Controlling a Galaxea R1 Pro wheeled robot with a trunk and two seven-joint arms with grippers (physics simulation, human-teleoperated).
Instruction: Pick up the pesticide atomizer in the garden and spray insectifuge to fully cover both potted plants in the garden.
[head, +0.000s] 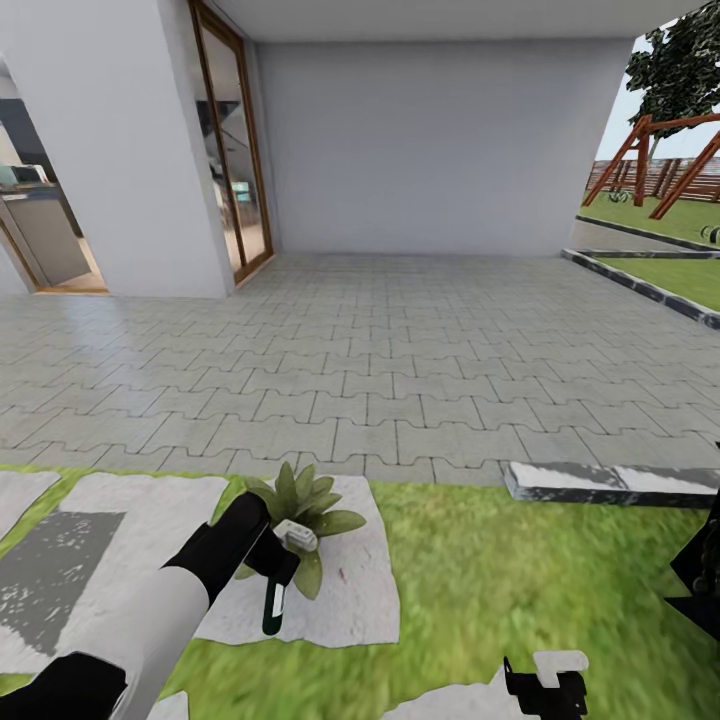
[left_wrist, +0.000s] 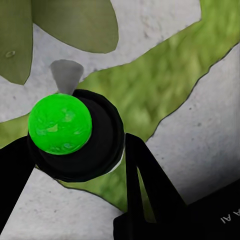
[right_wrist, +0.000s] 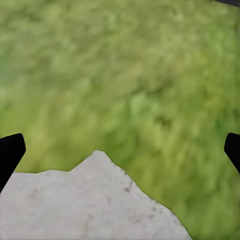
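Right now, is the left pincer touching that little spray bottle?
Touching. In the left wrist view the black fingers close against the bottle on both sides; the head view shows the left pincer holding it beside the plant.

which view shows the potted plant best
The head view: the potted plant appears as a whole rosette of pointed green leaves on a pale stepping stone, right beside the left gripper holding the pesticide atomizer. The left wrist view catches just two big leaf tips. The right wrist view looks at grass and stone instead.
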